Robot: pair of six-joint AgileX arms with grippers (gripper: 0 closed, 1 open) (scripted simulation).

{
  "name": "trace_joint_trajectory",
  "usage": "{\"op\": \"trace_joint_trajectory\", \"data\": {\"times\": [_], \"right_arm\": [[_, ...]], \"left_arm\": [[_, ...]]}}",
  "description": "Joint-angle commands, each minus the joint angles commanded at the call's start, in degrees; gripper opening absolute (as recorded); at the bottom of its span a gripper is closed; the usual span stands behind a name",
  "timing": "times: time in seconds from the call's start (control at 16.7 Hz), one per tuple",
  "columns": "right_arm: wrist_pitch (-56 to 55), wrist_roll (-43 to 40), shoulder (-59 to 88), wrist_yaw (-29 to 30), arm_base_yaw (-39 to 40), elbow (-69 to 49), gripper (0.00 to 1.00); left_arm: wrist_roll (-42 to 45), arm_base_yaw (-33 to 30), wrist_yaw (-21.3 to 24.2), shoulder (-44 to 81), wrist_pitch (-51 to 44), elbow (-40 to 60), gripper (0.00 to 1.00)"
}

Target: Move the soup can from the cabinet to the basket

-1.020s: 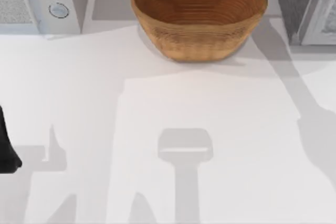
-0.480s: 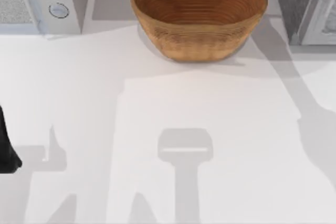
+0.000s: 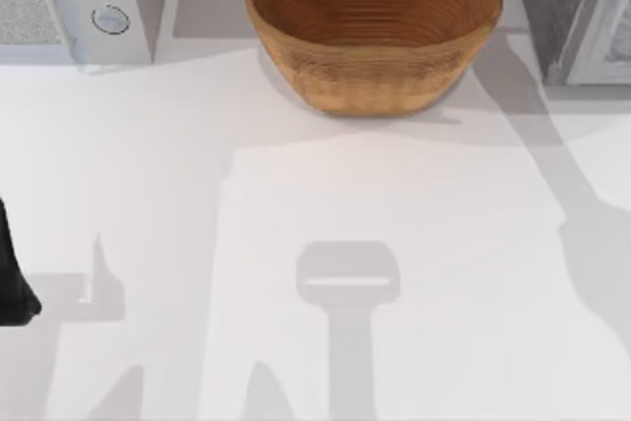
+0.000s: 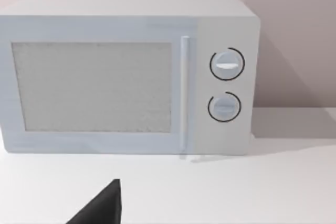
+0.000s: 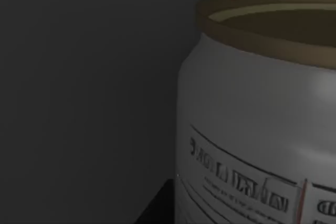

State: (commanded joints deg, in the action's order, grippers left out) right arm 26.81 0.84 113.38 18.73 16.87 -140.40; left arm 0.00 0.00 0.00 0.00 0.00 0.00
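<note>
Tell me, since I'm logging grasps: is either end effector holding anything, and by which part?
It cannot be told. The right wrist view is dark, with the soup can close up; only one fingertip shows, against its left side.

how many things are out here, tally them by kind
woven basket: 1
soup can: 1
cabinet: 1
microwave: 1
total: 4

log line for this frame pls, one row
stage: reach in cabinet | soup can: close ahead in dim right wrist view, upright | basket: table's far edge, nothing inside | left arm: parked, table's left edge
</note>
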Motion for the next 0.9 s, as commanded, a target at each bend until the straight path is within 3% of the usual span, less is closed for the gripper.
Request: {"op": "trace_joint_trajectory", "data": {"times": [0.6,0.9], "right_arm": [[11.39,0.06,-24.14,11.91,11.96,12.46,0.00],[13.07,0.03,-26.88,13.50,13.99,13.95,0.00]], "left_arm": [[0.00,0.00,0.00,0.00,0.00,0.00,1.00],[0.00,0.00,0.00,0.00,0.00,0.00,1.00]]}}
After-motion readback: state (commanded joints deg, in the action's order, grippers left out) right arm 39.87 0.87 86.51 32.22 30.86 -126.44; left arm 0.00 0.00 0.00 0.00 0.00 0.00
